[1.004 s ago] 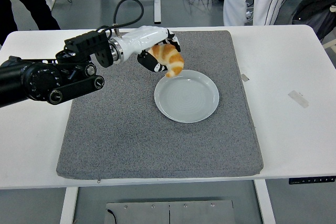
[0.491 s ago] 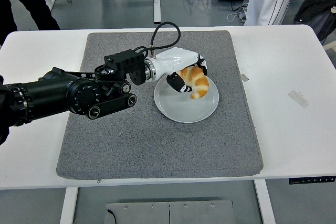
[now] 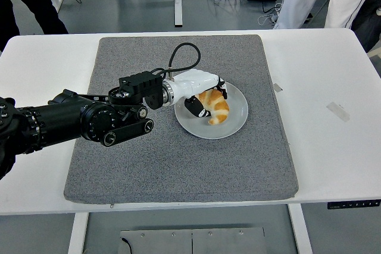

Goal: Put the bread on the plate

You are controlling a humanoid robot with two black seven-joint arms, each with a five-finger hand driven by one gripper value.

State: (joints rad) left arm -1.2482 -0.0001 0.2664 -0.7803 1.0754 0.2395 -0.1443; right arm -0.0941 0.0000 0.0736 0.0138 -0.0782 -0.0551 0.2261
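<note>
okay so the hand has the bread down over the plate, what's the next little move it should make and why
Probably open the fingers and let go. The left hand has the bread low over the plate, well inside the rim and seemingly resting on it, with the fingers curled around it. Nothing else sits on the plate, so releasing there should leave the bread where the task wants it; then the hand can lift away.

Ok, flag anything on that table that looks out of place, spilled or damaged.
Nothing stands out. The bread sits over the plate with the left hand closed on it, and the plate lies flat on the grey mat, unbroken. A small strip of tape lies on the white table to the right, harmless.
</note>
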